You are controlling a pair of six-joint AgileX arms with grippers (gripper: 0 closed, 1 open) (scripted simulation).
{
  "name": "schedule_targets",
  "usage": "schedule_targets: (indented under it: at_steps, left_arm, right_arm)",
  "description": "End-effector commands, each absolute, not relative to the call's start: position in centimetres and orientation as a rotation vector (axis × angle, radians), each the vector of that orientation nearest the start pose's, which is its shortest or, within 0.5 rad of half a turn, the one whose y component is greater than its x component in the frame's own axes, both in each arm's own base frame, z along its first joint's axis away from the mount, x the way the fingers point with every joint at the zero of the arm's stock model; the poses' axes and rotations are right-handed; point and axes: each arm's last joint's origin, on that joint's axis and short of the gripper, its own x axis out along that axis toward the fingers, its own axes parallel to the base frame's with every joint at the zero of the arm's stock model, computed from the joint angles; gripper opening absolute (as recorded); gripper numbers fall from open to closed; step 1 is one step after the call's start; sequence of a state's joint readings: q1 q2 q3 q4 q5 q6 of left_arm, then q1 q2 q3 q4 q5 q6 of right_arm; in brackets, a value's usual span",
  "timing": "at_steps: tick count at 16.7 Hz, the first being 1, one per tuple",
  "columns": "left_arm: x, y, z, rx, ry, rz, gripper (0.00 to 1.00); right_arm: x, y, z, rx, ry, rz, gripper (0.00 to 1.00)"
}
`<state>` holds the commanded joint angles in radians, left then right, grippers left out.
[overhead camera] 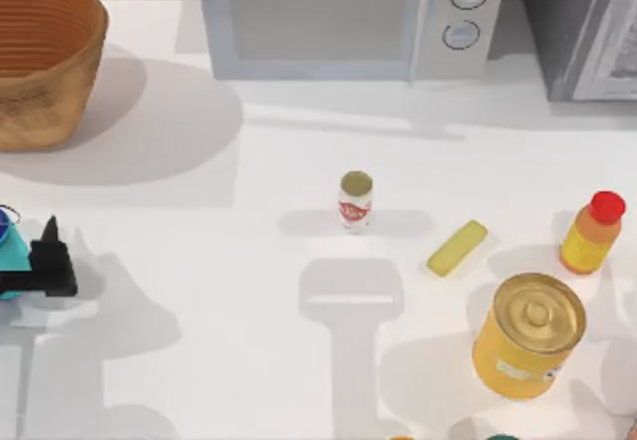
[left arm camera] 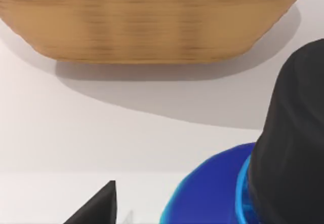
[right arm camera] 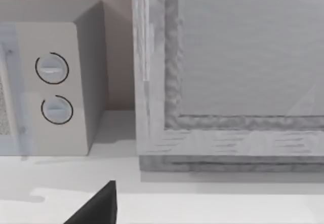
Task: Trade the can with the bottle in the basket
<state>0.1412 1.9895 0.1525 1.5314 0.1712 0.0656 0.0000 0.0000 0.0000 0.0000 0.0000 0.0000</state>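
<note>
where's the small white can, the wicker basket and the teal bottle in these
can (overhead camera: pixel 355 201): top view, on its red-marked white side, near the table's middle.
basket (overhead camera: pixel 40 82): top view, on its ribbed outer wall, far left corner.
bottle (left arm camera: pixel 212 191): left wrist view, on its dark blue top, between the left gripper's fingers.

1 basket (overhead camera: pixel 45 62), 2 cans: white (overhead camera: pixel 355 200), yellow (overhead camera: pixel 529 335). 2 bottles: teal (overhead camera: pixel 8 251), orange (overhead camera: pixel 592 233). 1 microwave (overhead camera: pixel 348 17), 1 yellow bar (overhead camera: pixel 457 248), 1 grey cabinet (overhead camera: pixel 582 27).
</note>
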Motion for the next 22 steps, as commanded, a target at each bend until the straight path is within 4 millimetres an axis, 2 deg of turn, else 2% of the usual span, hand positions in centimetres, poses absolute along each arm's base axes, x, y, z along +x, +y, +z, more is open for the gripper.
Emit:
schedule_targets:
  at_steps: [2, 15, 22]
  left_arm:
    - [21.78, 2.64, 5.86, 0.005, 0.300, -0.020, 1.00]
    - [21.78, 2.64, 5.86, 0.005, 0.300, -0.020, 0.02]
    - [21.78, 2.64, 5.86, 0.005, 0.300, -0.020, 0.00]
  right_arm:
    - [10.57, -0.12, 16.00, 0.000, 0.000, 0.000, 1.00]
    - [10.57, -0.12, 16.00, 0.000, 0.000, 0.000, 1.00]
    - [10.57, -0.12, 16.00, 0.000, 0.000, 0.000, 1.00]
